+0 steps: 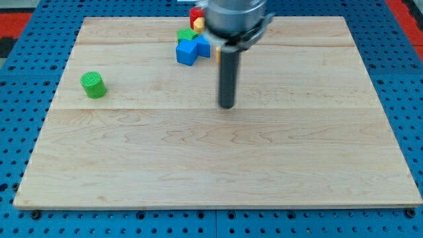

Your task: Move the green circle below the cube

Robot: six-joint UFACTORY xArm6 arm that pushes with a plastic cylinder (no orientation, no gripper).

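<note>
The green circle [94,84] is a short green cylinder standing alone at the view's left on the wooden board [211,165]. The blue cube [187,53] sits near the view's top centre, touching a second blue block [202,46]. My tip [227,106] rests on the board right of and below the blue cube, far to the right of the green circle and touching no block.
A cluster at the view's top centre holds a green block [186,34], a yellow block [198,24] and a red block [196,13], partly hidden by the arm's body [234,20]. A blue pegboard [20,79] surrounds the board.
</note>
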